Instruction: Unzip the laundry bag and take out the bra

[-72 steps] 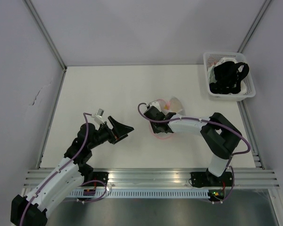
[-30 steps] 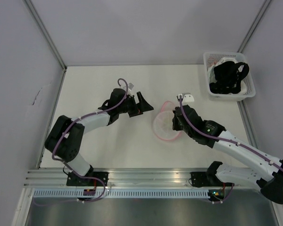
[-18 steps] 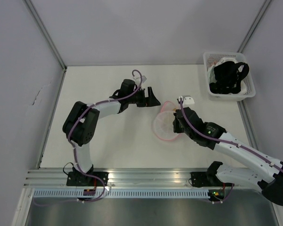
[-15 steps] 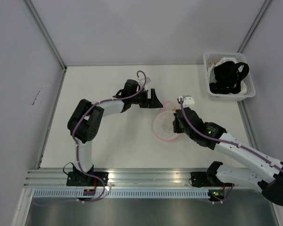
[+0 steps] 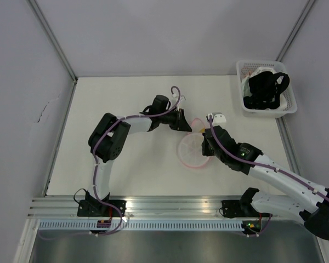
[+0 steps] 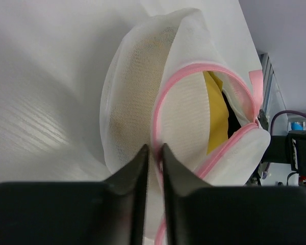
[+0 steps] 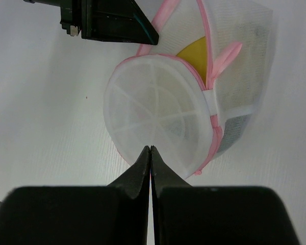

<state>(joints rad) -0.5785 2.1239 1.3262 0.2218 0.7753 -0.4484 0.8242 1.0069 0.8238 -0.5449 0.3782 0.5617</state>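
The laundry bag (image 7: 158, 115) lies on the table with its round lid (image 5: 191, 150) unzipped and folded out, the pink zipper trim (image 6: 194, 69) framing the mouth. Inside the opening shows the yellow bra (image 6: 217, 120), also seen in the right wrist view as a yellow bra (image 7: 196, 53) wedge behind the lid. My left gripper (image 6: 154, 149) is shut on the bag's pink rim at the far side of the bag (image 5: 194, 125). My right gripper (image 7: 151, 148) is shut on the lid's near edge.
A white plastic basket (image 5: 288, 109) stands at the back right corner, holding a black strappy garment (image 5: 267, 89). The left arm (image 5: 107, 137) stretches across the table's middle. Grey walls and metal rails bound the white table (image 5: 115, 104).
My left arm has swung right to the bag, and its jaws have gone from wide open to shut on the pink rim. The right gripper has kept its hold on the lid.
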